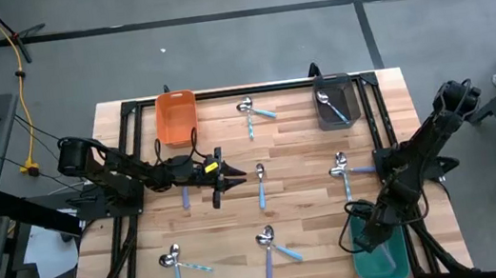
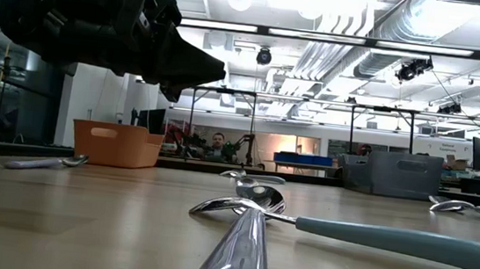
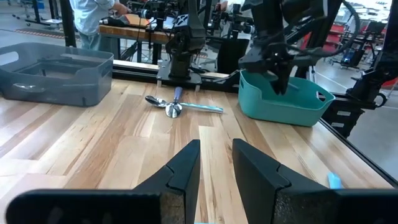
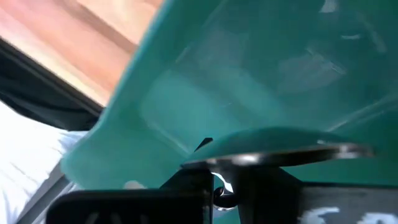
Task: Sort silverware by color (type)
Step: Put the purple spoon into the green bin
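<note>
Silverware lies in pairs on the wooden table: far middle (image 1: 249, 110), near left (image 1: 173, 259), near middle (image 1: 267, 242) and right (image 1: 340, 167). One spoon (image 1: 260, 181) lies just ahead of my left gripper (image 1: 219, 175), which points level toward the table's right edge, open, with nothing between its fingers (image 3: 214, 165). Another spoon (image 1: 330, 107) lies in the grey bin (image 1: 349, 87). My right gripper (image 1: 375, 230) slants down over the teal bin (image 1: 391, 262), shut on a spoon (image 4: 280, 151). My right gripper is shut on a spoon whose shiny silver bowl (image 4: 280, 151) sticks out just past the fingers. The gripper body hides the spot where the fingers meet it. The fingers slant down from above, and the spoon hangs clear above the teal bin's inside (image 4: 249, 81).
An orange bin (image 1: 177, 117) stands at the far left. A loose light-blue handle (image 1: 186, 197) shows under my left arm. A black frame (image 1: 223, 93) runs along the table's far edge and sides. Bare wood lies around the spoon in the middle (image 1: 313, 198).
</note>
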